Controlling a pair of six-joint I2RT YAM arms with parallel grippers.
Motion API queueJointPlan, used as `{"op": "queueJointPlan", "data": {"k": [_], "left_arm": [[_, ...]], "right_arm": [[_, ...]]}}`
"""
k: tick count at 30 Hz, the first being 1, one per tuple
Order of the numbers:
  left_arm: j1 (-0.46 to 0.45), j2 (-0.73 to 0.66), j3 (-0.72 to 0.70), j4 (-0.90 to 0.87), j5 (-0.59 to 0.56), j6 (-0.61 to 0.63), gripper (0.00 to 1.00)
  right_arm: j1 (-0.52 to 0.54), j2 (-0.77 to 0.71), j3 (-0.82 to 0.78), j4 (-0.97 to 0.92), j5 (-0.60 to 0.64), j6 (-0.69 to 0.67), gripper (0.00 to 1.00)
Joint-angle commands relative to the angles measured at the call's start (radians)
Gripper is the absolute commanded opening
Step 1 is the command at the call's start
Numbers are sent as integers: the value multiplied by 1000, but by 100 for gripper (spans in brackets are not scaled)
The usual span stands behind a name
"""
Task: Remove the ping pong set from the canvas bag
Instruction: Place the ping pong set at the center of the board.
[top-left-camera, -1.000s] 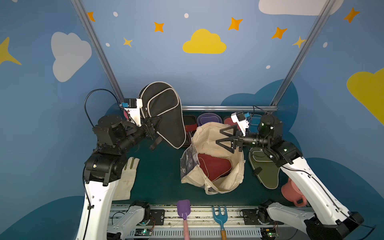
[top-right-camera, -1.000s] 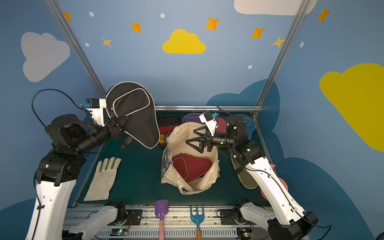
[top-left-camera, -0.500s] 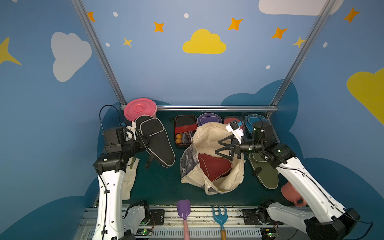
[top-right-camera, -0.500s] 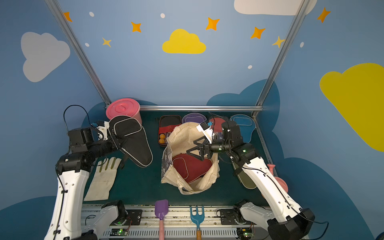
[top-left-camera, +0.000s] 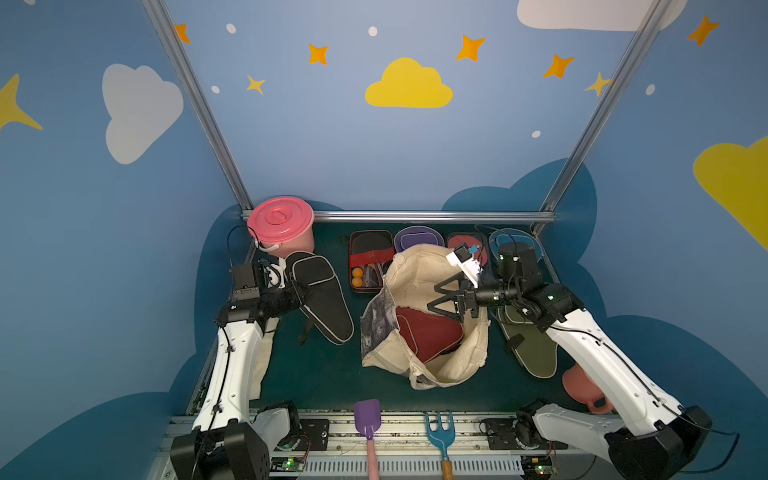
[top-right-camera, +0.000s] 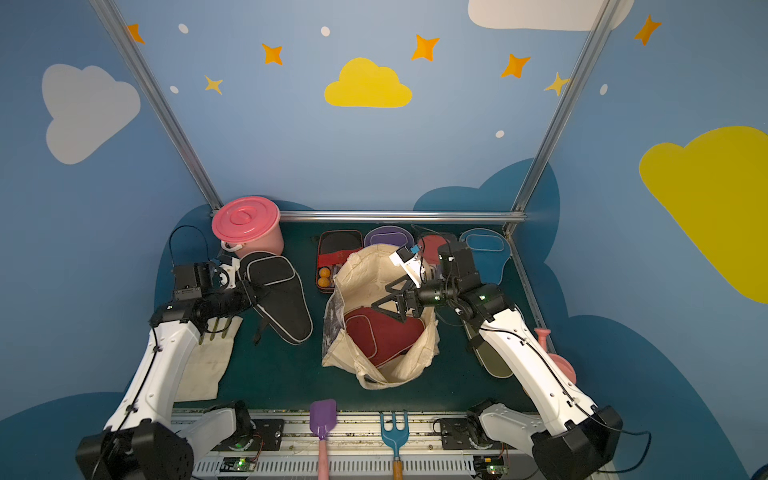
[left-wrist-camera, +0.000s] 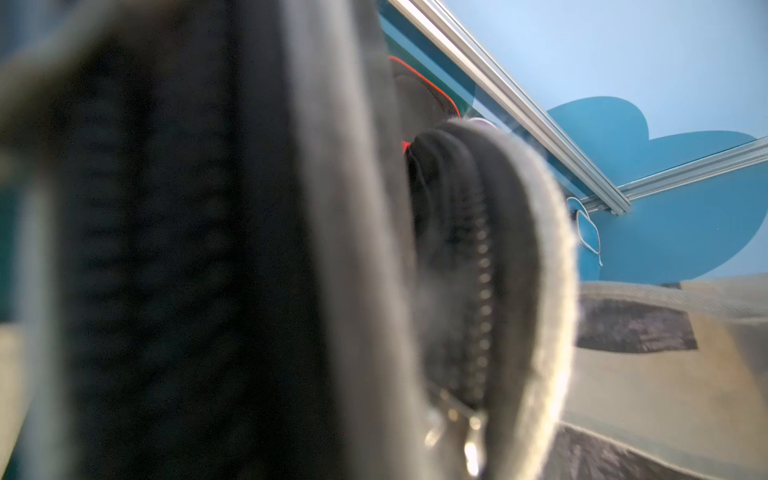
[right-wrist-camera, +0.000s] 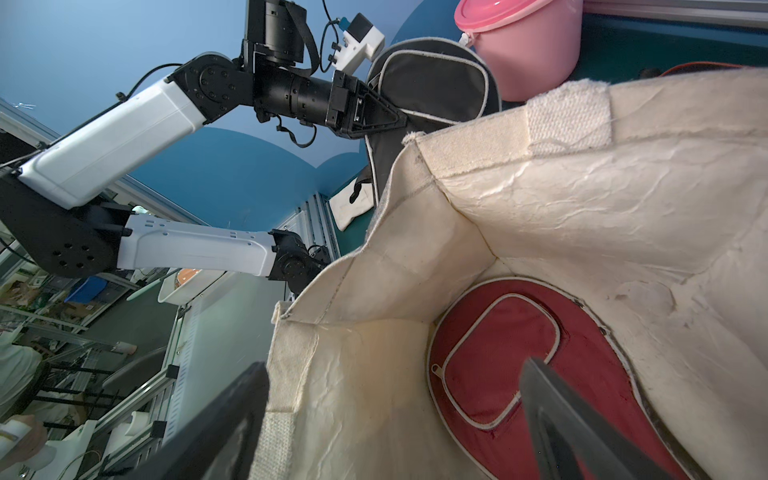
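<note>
The left gripper (right-wrist-camera: 390, 120) is pinched narrow on the rim of the black cover (top-left-camera: 322, 299). That cover sits outside the canvas bag (top-left-camera: 419, 270), toward the back left corner of the bench (top-left-camera: 324, 374), just beside the pink bucket (top-left-camera: 280, 220). Its handle end points toward the front edge. From the left wrist view most of what you get is blurred black fabric and a zip.

The bag slumps open mid-bench, and the maroon cover (top-left-camera: 428, 332) lies flat in its bottom (the only piece inside that I can make out). The right gripper (top-left-camera: 433, 298) hangs over the bag's mouth above it with its jaws spread wide, holding nothing.

Along the back edge lie the black-red case (top-left-camera: 370, 257) with orange balls, the purple cover (top-left-camera: 417, 241), the red paddle (top-left-camera: 463, 243) and the blue cover (top-right-camera: 484, 245). The olive cover (top-left-camera: 536, 353) lies by the right edge, partly under the right arm. A cream glove (top-right-camera: 208, 361) lies at the left edge.
</note>
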Motion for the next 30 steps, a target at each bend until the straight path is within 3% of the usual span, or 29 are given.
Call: {"op": "queueJointPlan", "data": {"k": [1, 7, 21, 30], "left_arm": [[6, 41, 21, 134, 33, 30, 4], [8, 207, 137, 28, 47, 70, 4], [8, 385, 110, 162, 20, -7, 4], [8, 494, 128, 179, -28, -18, 14]], "right_arm": [[5, 5, 3, -7, -19, -12, 92], [5, 13, -5, 10, -27, -8, 92], [5, 3, -20, 17, -45, -17, 92], [6, -8, -27, 7, -48, -28, 92]]}}
